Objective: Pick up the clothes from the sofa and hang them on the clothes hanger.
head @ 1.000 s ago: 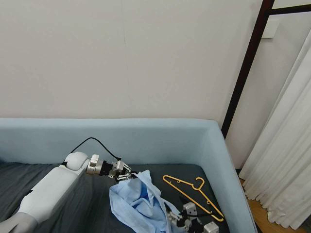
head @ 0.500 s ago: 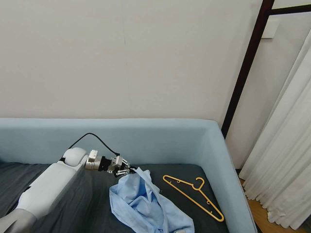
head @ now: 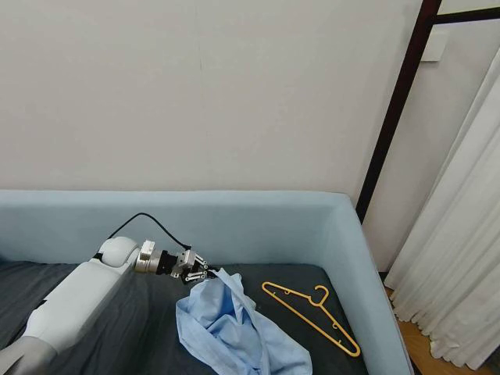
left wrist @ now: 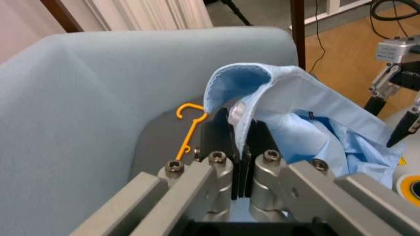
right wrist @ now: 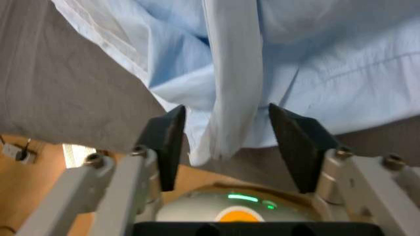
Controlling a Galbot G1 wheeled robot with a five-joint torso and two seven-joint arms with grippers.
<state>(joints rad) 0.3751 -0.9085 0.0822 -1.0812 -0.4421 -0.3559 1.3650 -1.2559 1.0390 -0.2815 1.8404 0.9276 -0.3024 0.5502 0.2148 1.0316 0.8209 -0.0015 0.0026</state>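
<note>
A crumpled light-blue shirt [head: 234,328] lies on the sofa's dark seat. My left gripper [head: 205,275] reaches in from the left and is shut on the shirt's collar [left wrist: 239,81]; the left wrist view shows its black fingers [left wrist: 217,137] pinching the fabric, gripper [left wrist: 241,135]. An orange hanger [head: 312,308] lies flat on the seat to the right of the shirt, also orange hanger [left wrist: 190,123]. My right gripper [right wrist: 229,142] stands open below the shirt [right wrist: 295,49], a hanging fold of cloth loose between its pads. It also appears far off as the right gripper [left wrist: 394,113].
The light-blue sofa back [head: 234,219] and right armrest [head: 367,281] wall in the seat. A dark rack pole [head: 391,117] rises behind the armrest, with white curtains [head: 461,250] at the right. Wooden floor lies past the sofa's right end.
My left gripper has drawn the collar slightly up and left. The right gripper, seen at the head view's bottom edge a second ago, has dropped below it.
</note>
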